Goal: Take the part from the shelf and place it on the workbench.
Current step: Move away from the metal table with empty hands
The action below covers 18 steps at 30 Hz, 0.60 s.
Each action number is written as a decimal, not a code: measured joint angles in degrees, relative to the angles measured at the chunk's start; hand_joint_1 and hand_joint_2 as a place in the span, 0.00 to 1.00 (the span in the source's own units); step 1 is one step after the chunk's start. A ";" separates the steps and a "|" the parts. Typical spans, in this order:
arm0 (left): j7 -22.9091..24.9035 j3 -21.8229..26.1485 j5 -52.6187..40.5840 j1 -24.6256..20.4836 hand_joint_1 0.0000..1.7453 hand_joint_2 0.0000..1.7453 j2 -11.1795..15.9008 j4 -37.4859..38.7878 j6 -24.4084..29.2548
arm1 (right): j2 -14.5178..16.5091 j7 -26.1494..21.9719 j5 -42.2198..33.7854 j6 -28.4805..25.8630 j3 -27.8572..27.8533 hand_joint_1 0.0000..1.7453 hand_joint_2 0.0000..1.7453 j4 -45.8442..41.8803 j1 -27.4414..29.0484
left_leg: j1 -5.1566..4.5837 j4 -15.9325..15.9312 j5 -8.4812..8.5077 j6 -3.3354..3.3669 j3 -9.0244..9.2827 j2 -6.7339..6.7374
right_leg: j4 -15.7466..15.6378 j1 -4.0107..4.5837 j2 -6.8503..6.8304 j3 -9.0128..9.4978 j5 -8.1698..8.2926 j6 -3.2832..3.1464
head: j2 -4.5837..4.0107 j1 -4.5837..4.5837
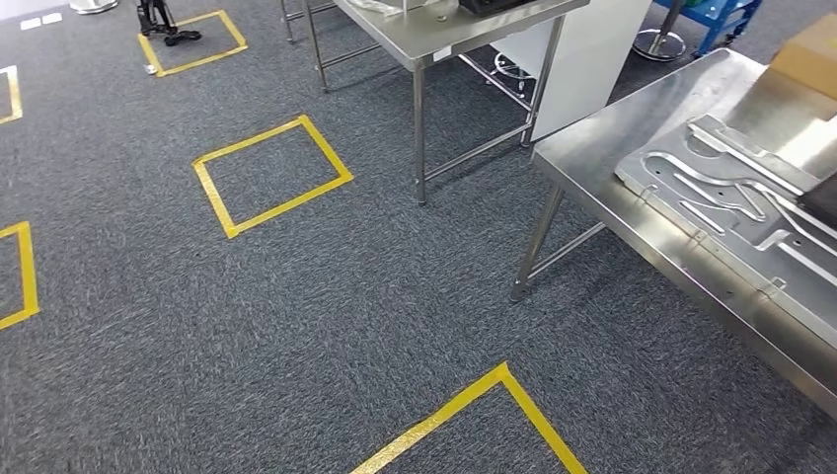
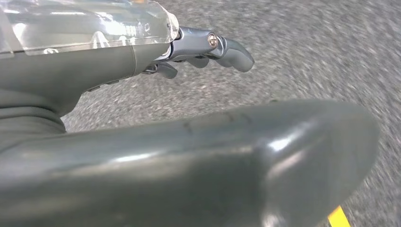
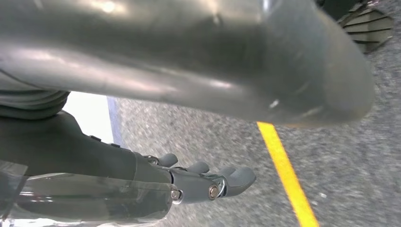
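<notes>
A: Part (image 1: pixel 735 202): where does it lie?
B: One flat, machined metal plate with raised ribs and channels rests on the steel workbench (image 1: pixel 592 163) at the right of the head view, its long side running along the bench top toward the near right.

A: How many benches appear?
B: Two. The workbench with the part stands at the right; a second steel table (image 1: pixel 434 39) stands farther off, near the centre top, with a lower rail between its legs.

A: What else sits on the workbench?
B: One cardboard box (image 1: pixel 809 54) at the far right corner, beyond the part.

A: And the floor markings?
B: On the grey carpet (image 1: pixel 296 316), yellow tape outlines: one complete square (image 1: pixel 271 176) at centre left, one far square (image 1: pixel 192 41) with a small dark stand on it, two partial outlines at the left edge, and one corner (image 1: pixel 498 380) at the near centre. Five are counted in all.

A: State of the left hand (image 2: pixel 142 61)?
B: In the left wrist view it hangs over carpet, holding nothing; the fingers (image 2: pixel 227 47) are gently curved and apart from the thick thumb.

A: The right hand (image 3: pixel 142 175)?
B: Likewise free of any object in the right wrist view, fingers (image 3: pixel 231 179) loosely extended, separated from the thumb, above carpet and a yellow tape line (image 3: pixel 286 170).
</notes>
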 joint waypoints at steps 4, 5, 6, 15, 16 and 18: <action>0.33 -0.19 0.32 0.10 0.00 0.00 0.62 0.01 0.01 | -0.10 -2.87 -0.16 -0.48 -0.07 0.00 0.00 -0.02 -0.06 | 0.45 -11.30 5.56 -0.38 6.64 3.17 | 0.44 -0.03 -2.89 0.47 -0.64 0.97 | 0.00 -0.03; 0.28 -0.23 0.43 0.00 0.00 0.00 0.75 0.00 0.01 | -0.20 -3.70 -0.11 -0.54 -0.07 0.00 0.00 -0.04 -0.05 | 0.34 -14.11 6.39 -0.11 8.19 4.14 | 0.60 0.06 -3.44 0.63 -0.84 1.37 | 0.01 0.08; 0.22 -0.26 0.53 -0.08 0.00 0.00 0.84 0.01 0.00 | -0.32 -4.41 -0.07 -0.60 -0.07 0.00 0.00 -0.06 -0.10 | 0.19 -15.48 6.63 0.26 8.82 4.76 | 0.71 0.21 -3.92 0.78 -0.99 1.78 | 0.02 0.17; 0.02 -0.56 1.01 -0.06 0.00 0.00 1.40 0.02 -0.01 | -0.86 -7.15 0.05 -1.07 -0.07 0.00 0.00 -0.09 -0.44 | -0.13 -16.24 7.30 2.64 8.54 1.13 | 7.81 -0.14 -1.10 -1.88 -5.58 3.32 | 0.01 0.51; 0.04 -0.67 1.04 -0.13 0.00 0.00 1.46 0.02 -0.01 | -0.99 -7.40 0.03 -1.15 -0.09 0.00 0.00 -0.09 -0.30 | -0.24 -16.35 7.52 3.05 8.53 0.07 | 12.44 -0.16 0.84 -4.16 -7.81 3.32 | 0.01 0.56; 0.22 -0.95 0.97 -0.13 0.00 0.00 1.52 0.02 0.01 | -1.15 -7.61 -0.07 -1.20 -0.15 0.00 0.00 -0.09 -0.12 | -0.76 -16.32 7.66 3.40 8.35 -1.82 | 16.95 0.18 2.20 -6.85 -8.57 2.71 | 0.00 0.58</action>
